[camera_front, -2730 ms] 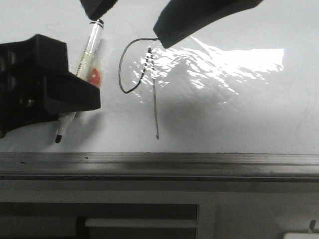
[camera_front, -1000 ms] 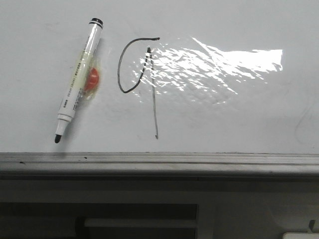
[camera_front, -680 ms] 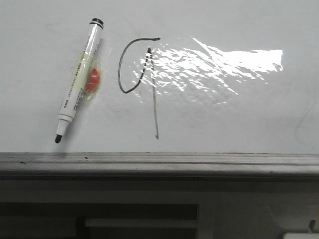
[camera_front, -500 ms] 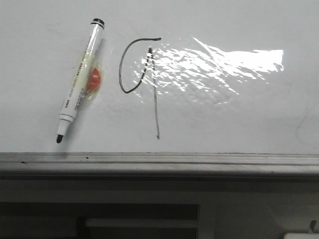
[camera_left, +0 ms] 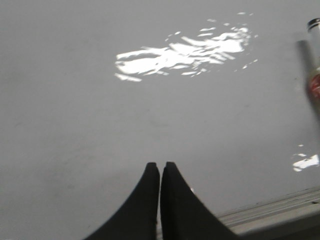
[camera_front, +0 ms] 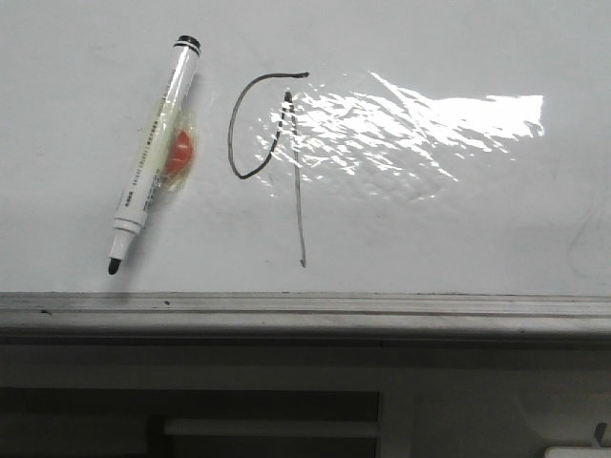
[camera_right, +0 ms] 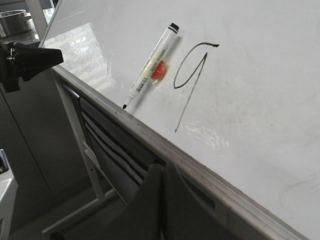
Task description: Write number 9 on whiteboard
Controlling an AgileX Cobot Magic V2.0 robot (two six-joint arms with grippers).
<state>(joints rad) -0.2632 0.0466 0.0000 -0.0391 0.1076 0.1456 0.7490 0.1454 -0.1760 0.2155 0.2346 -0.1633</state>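
Observation:
The number 9 (camera_front: 277, 157) is drawn in thin black line on the whiteboard (camera_front: 458, 219), an open loop with a long stem. It also shows in the right wrist view (camera_right: 192, 75). A white marker (camera_front: 153, 157) with an orange patch lies on the board left of the 9, tip toward the ledge; it also shows in the right wrist view (camera_right: 150, 67). My left gripper (camera_left: 160, 165) is shut and empty over bare board. My right gripper (camera_right: 163, 165) is shut and empty, off the board by its ledge. Neither gripper shows in the front view.
A grey metal ledge (camera_front: 305, 310) runs along the board's lower edge. A bright glare patch (camera_front: 420, 119) lies right of the 9. The left arm's dark end (camera_right: 30, 60) shows at the board's far corner. A stand frame (camera_right: 95, 165) is below the board.
Both grippers, over the board 2.7 s ago with the left one around the marker, have left the front view. The marker lies free. Nothing has moved in the last second.

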